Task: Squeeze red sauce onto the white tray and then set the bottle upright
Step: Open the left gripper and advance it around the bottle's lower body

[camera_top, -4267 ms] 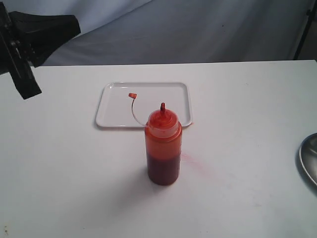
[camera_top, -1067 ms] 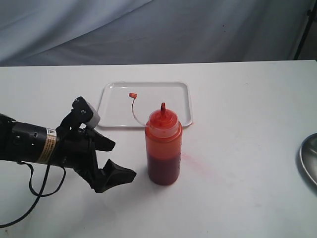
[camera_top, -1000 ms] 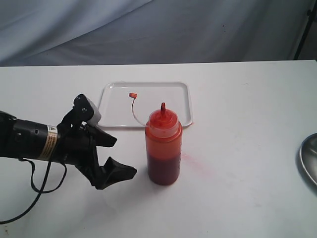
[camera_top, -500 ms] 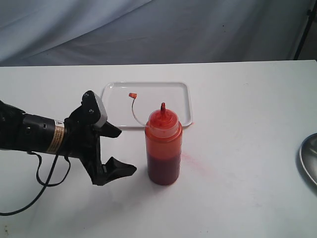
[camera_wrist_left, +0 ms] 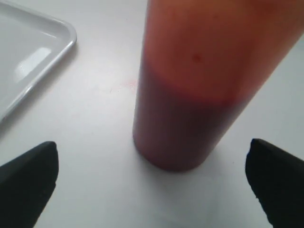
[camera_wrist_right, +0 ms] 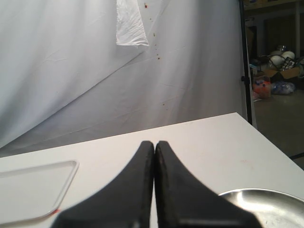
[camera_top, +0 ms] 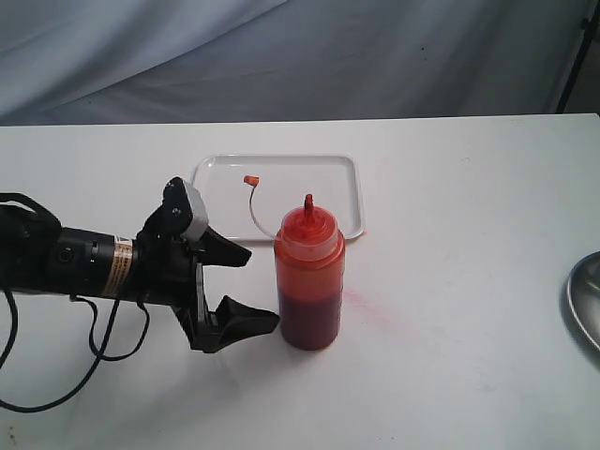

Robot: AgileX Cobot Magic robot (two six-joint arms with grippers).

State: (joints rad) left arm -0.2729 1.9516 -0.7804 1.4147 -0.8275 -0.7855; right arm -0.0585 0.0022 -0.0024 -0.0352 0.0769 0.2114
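Table (camera_top: 450, 281): white, wide.

White tray (camera_top: 309, 187): flat, toward the back, bare. Nothing squeezed yet, I judge; the squeezing and the standing-up are both left.

Bottle (camera_top: 308, 281): on the table just beside the tray's near edge, not on it. Long axis vertical. Red sauce (camera_top: 307, 323) sits dark in the lower part.

My left gripper (camera_top: 262, 291): fingers spread wide just short of the bottle's lower body, no contact.

My right gripper (camera_wrist_right: 154, 180): fingers pressed together, empty, away from the work.

Nozzle (camera_top: 307, 202): points straight up.

Cap (camera_top: 250, 180): off, on its tether over the tray.
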